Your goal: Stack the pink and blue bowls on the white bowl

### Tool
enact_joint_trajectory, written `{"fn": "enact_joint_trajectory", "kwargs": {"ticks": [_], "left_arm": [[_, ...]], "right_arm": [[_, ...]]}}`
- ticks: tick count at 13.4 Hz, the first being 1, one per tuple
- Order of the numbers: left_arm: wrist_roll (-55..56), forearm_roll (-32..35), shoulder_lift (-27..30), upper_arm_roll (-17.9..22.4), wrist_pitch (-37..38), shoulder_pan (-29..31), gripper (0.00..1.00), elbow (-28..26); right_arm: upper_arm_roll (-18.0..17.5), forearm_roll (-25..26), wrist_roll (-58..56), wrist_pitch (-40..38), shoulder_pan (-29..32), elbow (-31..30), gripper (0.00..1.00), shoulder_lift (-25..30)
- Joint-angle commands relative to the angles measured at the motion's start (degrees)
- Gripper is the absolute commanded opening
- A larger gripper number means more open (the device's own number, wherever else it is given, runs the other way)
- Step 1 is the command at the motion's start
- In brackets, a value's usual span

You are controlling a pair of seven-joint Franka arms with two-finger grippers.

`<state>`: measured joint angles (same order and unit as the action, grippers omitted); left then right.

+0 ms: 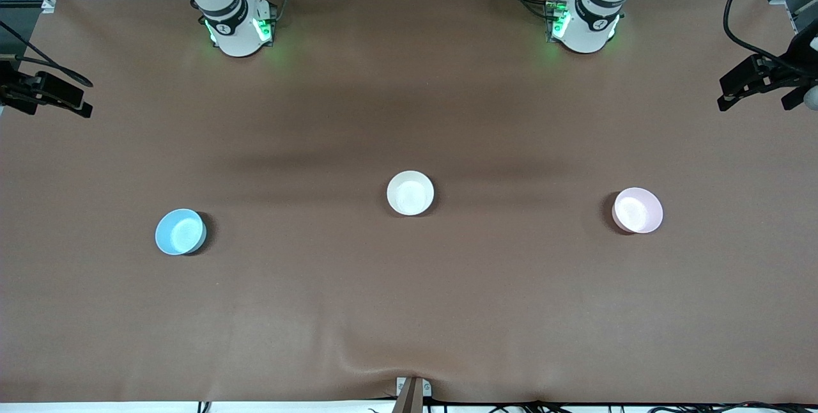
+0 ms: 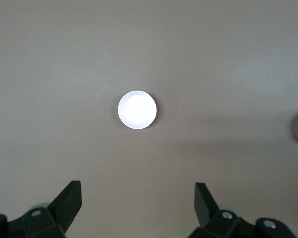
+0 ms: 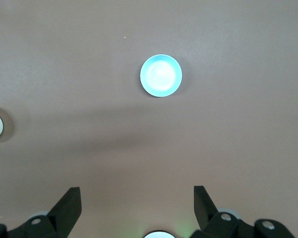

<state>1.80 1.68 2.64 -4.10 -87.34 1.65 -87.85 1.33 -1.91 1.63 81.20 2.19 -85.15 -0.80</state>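
The white bowl sits mid-counter. The blue bowl lies toward the right arm's end, slightly nearer the front edge; the pink bowl lies toward the left arm's end. All three stand well apart, upright and empty. The counter is plain brown, rippled at its front edge. Both arms wait high: the left hand released over the pink bowl, the right hand released above the counter near the blue bowl. No readable writing shows.

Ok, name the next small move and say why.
Probably lower the open right gripper onto the blue bowl. All three bowls sit apart, nothing stacked on the white bowl. The left gripper, open, hangs high over the pink bowl.
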Motion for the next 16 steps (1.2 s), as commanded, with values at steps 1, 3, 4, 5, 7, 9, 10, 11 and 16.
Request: {"fn": "enact_joint_trajectory", "kwargs": {"ticks": [1, 3, 4, 5, 7, 9, 10, 11, 16], "left_arm": [[-0.8, 0.3, -0.2, -0.1, 1.0, 0.1, 1.0, 0.4], [-0.7, 0.3, -0.4, 0.1, 1.0, 0.3, 1.0, 0.5], [-0.8, 0.4, -0.4, 0.1, 1.0, 0.3, 1.0, 0.5], [-1.4, 0.7, -0.4, 0.1, 1.0, 0.3, 1.0, 0.4], [-2.4, 0.8, -0.4, 0.1, 1.0, 0.3, 1.0, 0.0], [-2.4, 0.7, -0.8, 0.1, 1.0, 0.3, 1.0, 0.2], [-2.4, 0.7, -0.9, 0.1, 1.0, 0.4, 1.0, 0.1], [-2.5, 0.6, -1.1, 0.1, 1.0, 0.6, 1.0, 0.0], [-2.4, 0.4, -3.7, 0.1, -1.6, 0.6, 1.0, 0.2]], "right_arm": [[-0.2, 0.4, -0.5, 0.4, 0.2, -0.1, 1.0, 0.6], [-0.2, 0.5, -0.5, 0.6, 0.3, -0.1, 1.0, 0.6], [-0.2, 0.4, -0.5, 0.7, 0.2, -0.1, 1.0, 0.5], [-0.2, 0.5, -0.6, 0.7, 0.2, -0.1, 1.0, 0.5], [-0.1, 0.5, -3.4, 1.0, 0.2, -0.1, 1.0, 0.6], [-0.1, 0.5, -5.0, 1.1, 0.4, -0.1, 1.0, 0.5], [-0.1, 0.5, -5.0, 1.1, 0.4, -0.1, 1.0, 0.5], [-0.1, 0.5, -5.0, 1.1, 0.5, -0.1, 1.0, 0.5], [0.0, 0.5, -4.2, 0.5, 0.4, -0.1, 1.0, 0.5]]}}
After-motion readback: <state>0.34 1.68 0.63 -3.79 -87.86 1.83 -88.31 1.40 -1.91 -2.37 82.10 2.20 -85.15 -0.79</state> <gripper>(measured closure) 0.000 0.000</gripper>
